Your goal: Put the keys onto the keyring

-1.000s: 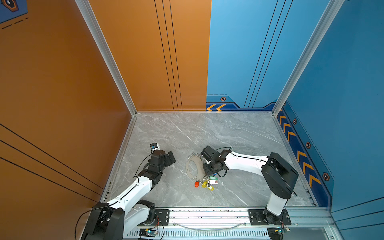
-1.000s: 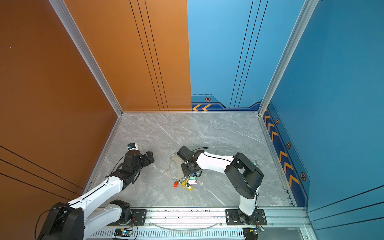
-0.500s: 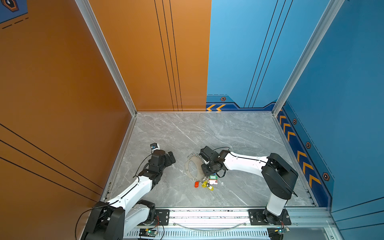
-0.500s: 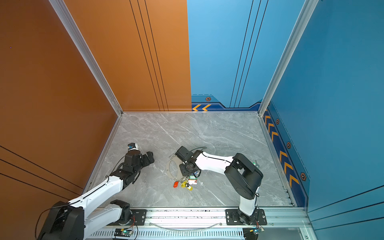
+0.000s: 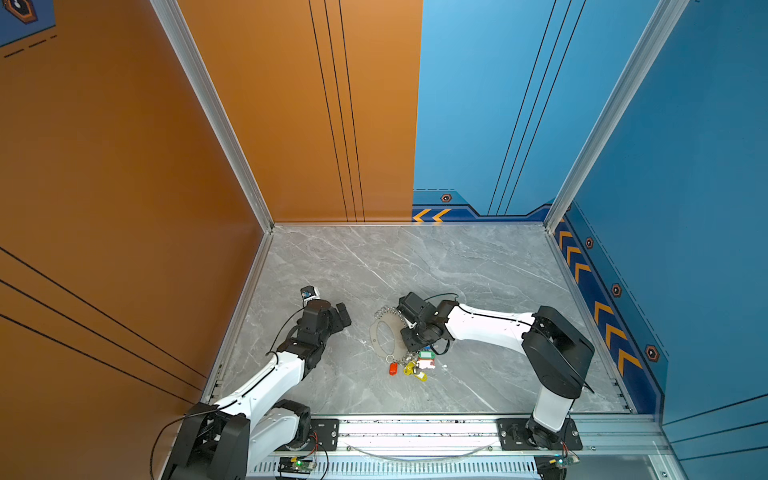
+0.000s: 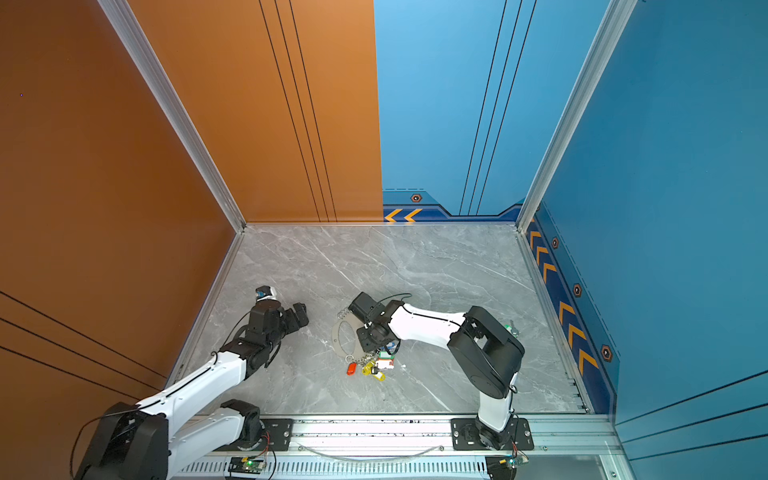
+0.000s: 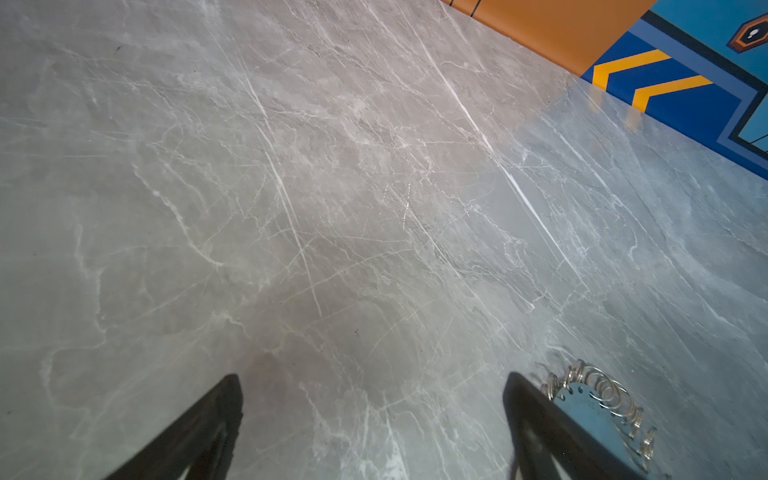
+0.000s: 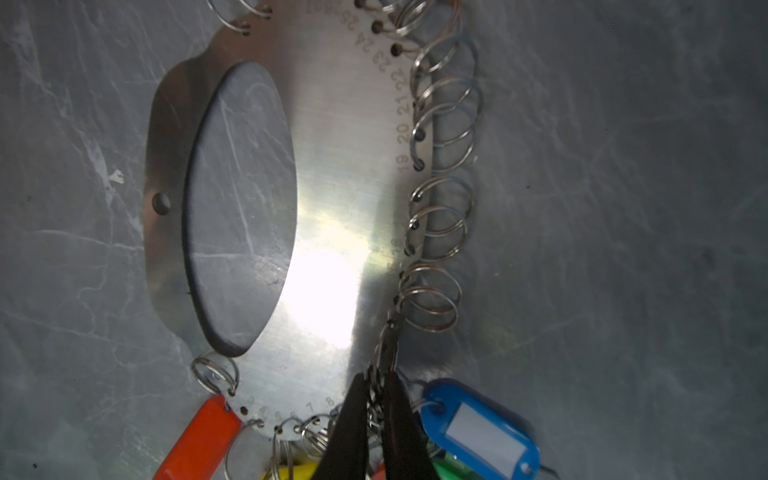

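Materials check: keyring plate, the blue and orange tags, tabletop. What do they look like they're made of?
Keyring plate: metal, likely brushed steel or aluminium; fine grain lines, strong glare, engraved numbers.
Blue tag and orange tag: glossy moulded plastic by the look; the blue one carries a white label insert.
Tabletop: grey marble-look, semi-gloss, veined; stone or laminate can't be told.

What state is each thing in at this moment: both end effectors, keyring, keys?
Left end effector, open, empty.
Right end effector, shut on a small ring at the keyring's edge.
Keyring, flat on the table.
Keys, bunched at the keyring's end; attachment unclear.
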{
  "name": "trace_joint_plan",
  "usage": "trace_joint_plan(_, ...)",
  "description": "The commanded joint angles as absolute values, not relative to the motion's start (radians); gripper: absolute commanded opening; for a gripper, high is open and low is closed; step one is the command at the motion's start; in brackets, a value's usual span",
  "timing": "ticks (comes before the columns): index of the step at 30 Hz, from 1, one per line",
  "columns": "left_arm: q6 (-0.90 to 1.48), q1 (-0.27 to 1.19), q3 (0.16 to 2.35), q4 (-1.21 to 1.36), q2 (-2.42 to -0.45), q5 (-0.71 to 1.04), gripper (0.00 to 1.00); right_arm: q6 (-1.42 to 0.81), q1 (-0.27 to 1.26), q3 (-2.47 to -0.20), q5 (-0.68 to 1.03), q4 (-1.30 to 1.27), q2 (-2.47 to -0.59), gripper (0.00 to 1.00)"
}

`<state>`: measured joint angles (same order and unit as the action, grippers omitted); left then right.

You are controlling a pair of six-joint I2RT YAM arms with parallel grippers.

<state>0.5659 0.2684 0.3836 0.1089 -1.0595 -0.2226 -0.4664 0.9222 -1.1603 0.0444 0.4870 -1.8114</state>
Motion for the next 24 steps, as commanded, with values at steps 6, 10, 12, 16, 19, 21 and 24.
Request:
trace_joint_plan(6,0.566,0.259,0.409,0.113,-1.063,-0.199,0.98,-0.437,0.942,-1.194,-0.035,0.535,-1.814,0.14)
trace_joint_plan(10,0.568,0.259,0.408,0.113,-1.063,-0.198,0.98,-0.439,0.941,-1.188,-0.057,0.540,-1.806,0.16)
trace_joint_plan(12,0.568,0.259,0.408,0.114,-1.063,-0.198,0.98,-0.439,0.941,-1.188,-0.053,0.540,-1.807,0.16)
trace_joint_plan(16,0.568,0.259,0.409,0.114,-1.063,-0.197,0.98,-0.439,0.943,-1.194,-0.047,0.540,-1.812,0.16)
trace_joint_plan(19,0.568,0.258,0.409,0.113,-1.063,-0.198,0.98,-0.439,0.942,-1.194,-0.048,0.540,-1.805,0.17)
trace_joint_plan(21,0.568,0.260,0.410,0.113,-1.064,-0.197,0.98,-0.439,0.943,-1.193,-0.053,0.540,-1.800,0.19)
trace_joint_plan(24,0.568,0.259,0.410,0.114,-1.063,-0.198,0.98,-0.440,0.943,-1.190,-0.061,0.541,-1.792,0.19)
